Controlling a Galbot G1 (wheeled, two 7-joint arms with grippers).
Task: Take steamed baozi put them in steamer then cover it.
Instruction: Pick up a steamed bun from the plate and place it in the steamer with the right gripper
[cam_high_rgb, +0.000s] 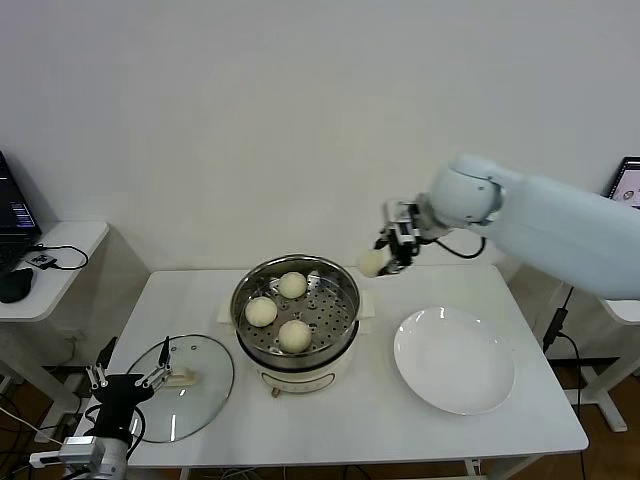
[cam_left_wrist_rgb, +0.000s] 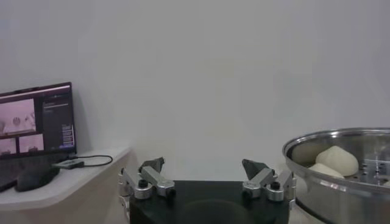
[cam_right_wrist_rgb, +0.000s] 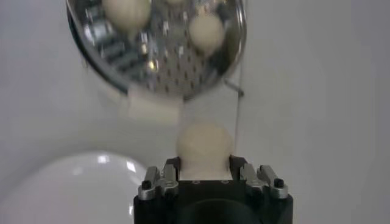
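1. Fingers of the right gripper (cam_right_wrist_rgb: 204, 165) are closed on a small round cream-white baozi bun (cam_right_wrist_rgb: 204, 145), one on each side of it, and in the head view this gripper (cam_high_rgb: 385, 262) holds the bun (cam_high_rgb: 371, 263) in the air just beyond the right rim of the steamer.
2. Round and shiny, the stainless-steel steamer pot (cam_high_rgb: 335, 345) stands on its white electric base near the middle of the white table (cam_high_rgb: 360, 420).
3. Three more cream-white buns (cam_high_rgb: 294, 335) lie on the perforated tray inside it, apart from one another.
4. A round clear glass lid with a cream bar handle (cam_high_rgb: 190, 395) lies flat on the table to the left of the steamer.
5. Fingers of the left gripper (cam_high_rgb: 128, 377) are spread apart and hold nothing; it is raised well above the table's front-left corner, in the head view beside the lid's handle.
6. A flat white plate (cam_high_rgb: 455, 362) lies bare to the right of the steamer.
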